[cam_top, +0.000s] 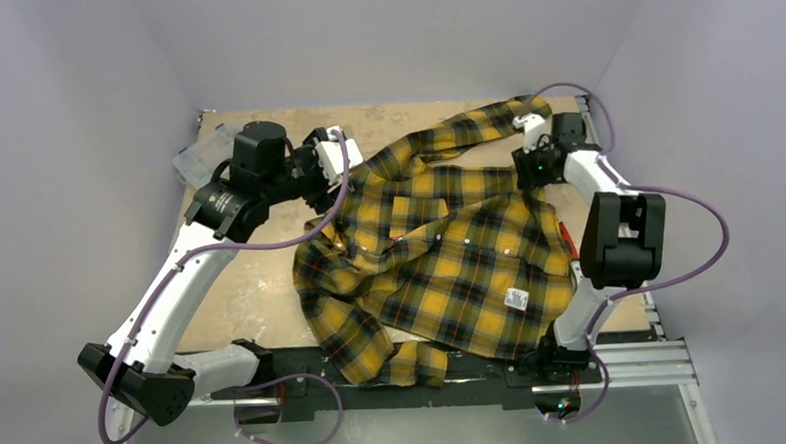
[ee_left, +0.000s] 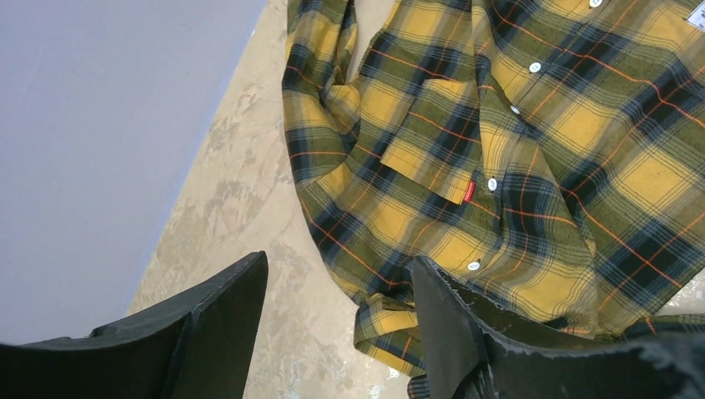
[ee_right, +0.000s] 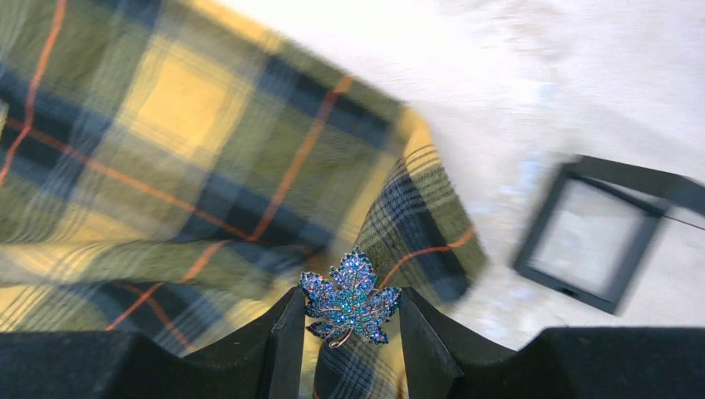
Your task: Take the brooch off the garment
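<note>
The brooch (ee_right: 350, 298), a blue jewelled maple leaf, sits between my right gripper's fingers in the right wrist view. My right gripper (ee_right: 350, 320) is shut on it, just over a fold of the garment (ee_right: 166, 150). I cannot tell if the brooch is still pinned to the cloth. In the top view the yellow-and-black plaid garment (cam_top: 450, 250) lies spread across the table, and my right gripper (cam_top: 528, 136) is at the far right corner of its hem. My left gripper (cam_top: 341, 154) is open and empty at the shirt's far left edge, above the folded collar (ee_left: 382, 328) and bare table.
A black square frame (ee_right: 590, 241) lies on the table just right of the shirt's hem. A clear plastic bag (cam_top: 201, 155) lies at the far left corner. The shirt's white tag (cam_top: 515, 298) shows near the front right. Grey walls enclose the table.
</note>
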